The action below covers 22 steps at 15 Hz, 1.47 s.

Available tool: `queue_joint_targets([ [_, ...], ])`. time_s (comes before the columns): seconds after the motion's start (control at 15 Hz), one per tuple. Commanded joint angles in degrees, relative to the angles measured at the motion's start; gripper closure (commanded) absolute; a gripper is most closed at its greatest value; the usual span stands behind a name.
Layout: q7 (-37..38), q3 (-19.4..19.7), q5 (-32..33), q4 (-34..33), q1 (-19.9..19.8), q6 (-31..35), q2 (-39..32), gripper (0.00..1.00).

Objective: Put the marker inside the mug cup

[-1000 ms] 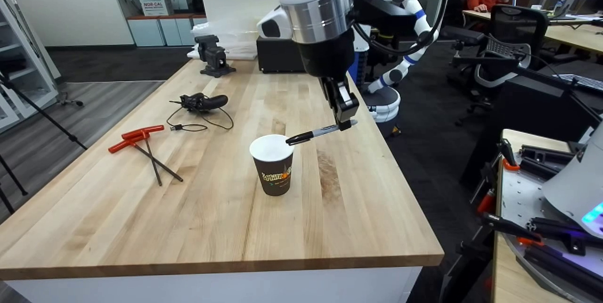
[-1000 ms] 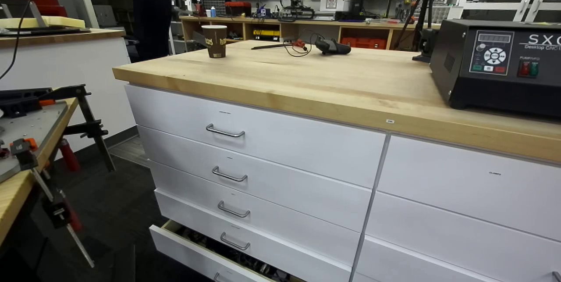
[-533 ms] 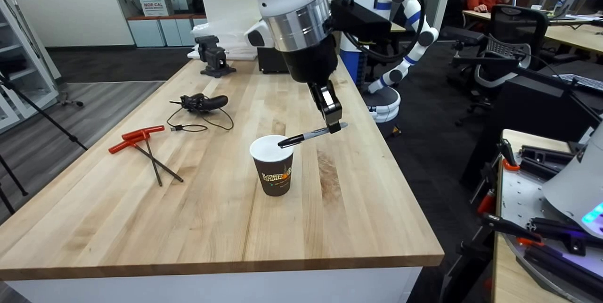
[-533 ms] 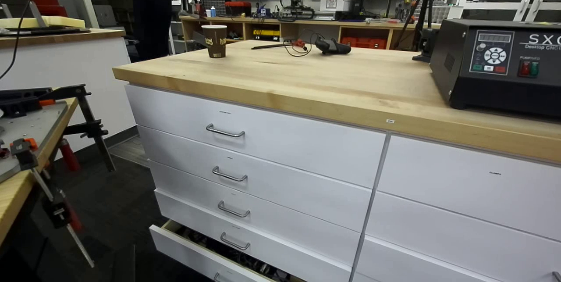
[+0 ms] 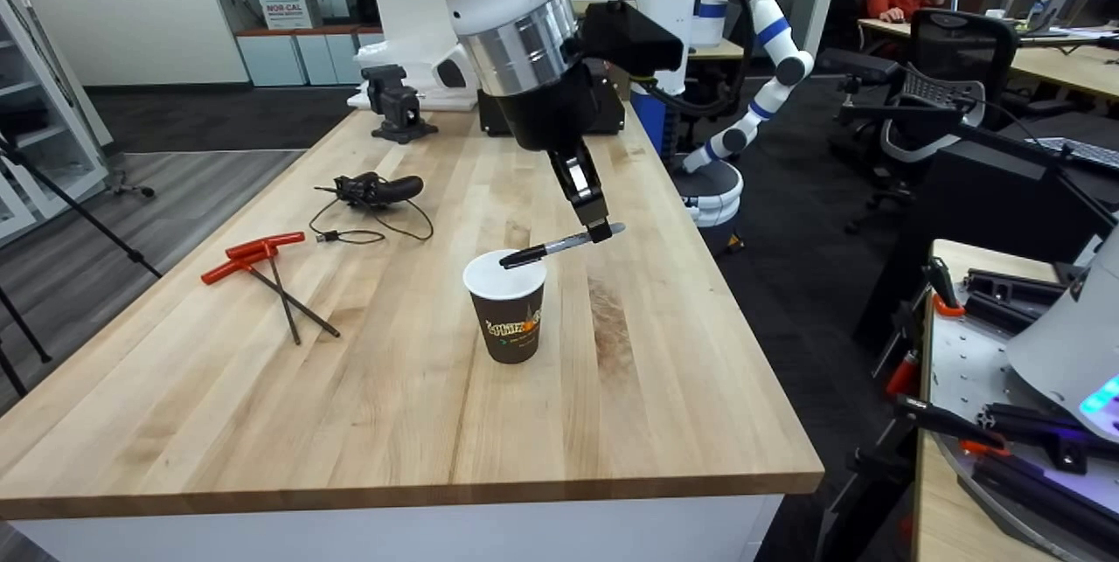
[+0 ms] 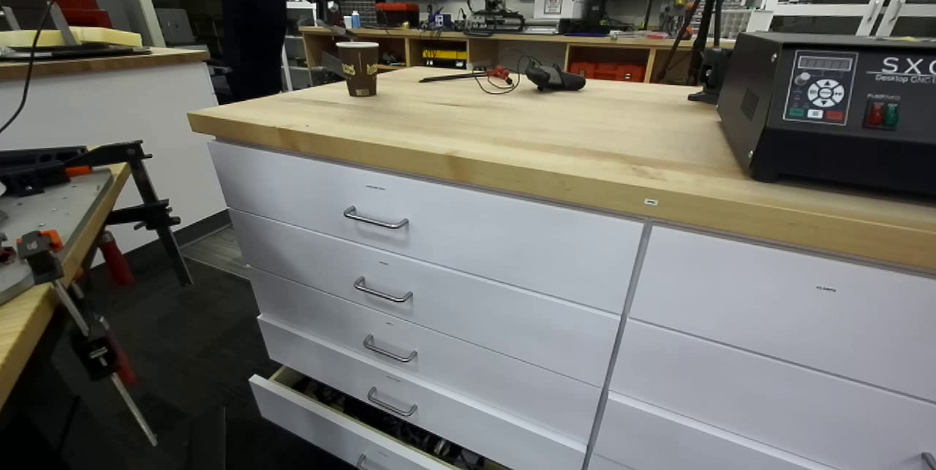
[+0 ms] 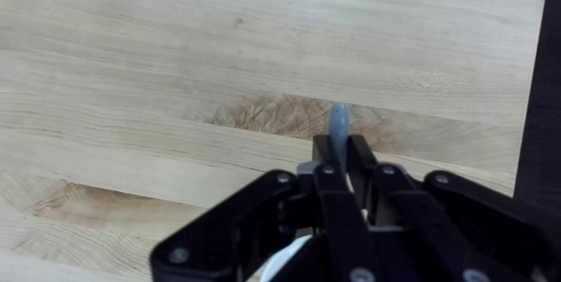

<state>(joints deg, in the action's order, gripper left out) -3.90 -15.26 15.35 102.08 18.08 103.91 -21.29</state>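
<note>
The marker [image 5: 568, 242], grey with a black cap, is held crosswise and nearly level in my gripper [image 5: 600, 232]. Its capped end points down-left and overlaps the cup's mouth in an exterior view; the exact height above the rim is hard to tell. The mug cup [image 5: 507, 322], white at the rim and brown below, stands upright on the table. It also shows in an exterior view [image 6: 357, 69], with my gripper [image 6: 325, 13] above and left of it. In the wrist view the jaws [image 7: 339, 148] pinch the marker's grey end [image 7: 339, 119]; only part of the cup's white rim [image 7: 282, 258] shows.
Red-handled tools [image 5: 253, 256] and a black device with cable [image 5: 376, 190] lie on the wooden table [image 5: 350, 431]. A small black vise [image 5: 398, 107] stands at the back. A black control box [image 6: 833, 112] stands at the table's far end. A lower drawer [image 6: 329, 411] is open.
My gripper has moved left with the marker in an exterior view. The capped end has gone from over the cup's rim to further over its mouth. The cup has not moved.
</note>
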Motion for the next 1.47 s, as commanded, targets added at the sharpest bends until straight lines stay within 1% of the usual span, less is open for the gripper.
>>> queue_joint_targets([
  [0.0,2.13,1.26,1.00,-4.07,1.36,-2.75,-2.40,0.97],
  [0.33,2.85,1.85,0.65,-5.82,1.42,-1.82,-3.72,0.97],
  [0.4,2.82,1.81,0.43,-5.92,1.39,-1.64,-3.72,0.63],
  [0.47,2.88,1.84,0.32,-6.07,1.35,-1.34,-3.78,0.62],
  [0.53,3.03,1.77,-0.07,-5.98,1.24,-0.72,-3.51,0.57],
  [0.67,3.80,1.65,-1.11,-5.15,0.72,1.67,-2.27,0.45],
  [0.8,5.22,1.61,-2.93,-3.91,-0.05,5.41,-0.33,0.32],
  [1.07,7.01,2.18,-4.29,-2.32,-0.33,10.65,2.37,0.05],
  [1.13,7.18,2.27,-4.45,-1.96,-0.34,11.28,3.05,0.02],
  [1.2,5.46,2.28,-3.54,-5.33,0.26,8.89,-0.37,0.00],
  [1.27,5.48,2.29,-3.56,-5.34,0.25,8.99,-0.08,0.11],
  [1.33,5.45,2.28,-3.56,-5.35,0.28,8.98,-0.15,0.04],
  [1.4,5.44,2.29,-3.56,-5.35,0.31,8.98,-0.33,0.00],
])
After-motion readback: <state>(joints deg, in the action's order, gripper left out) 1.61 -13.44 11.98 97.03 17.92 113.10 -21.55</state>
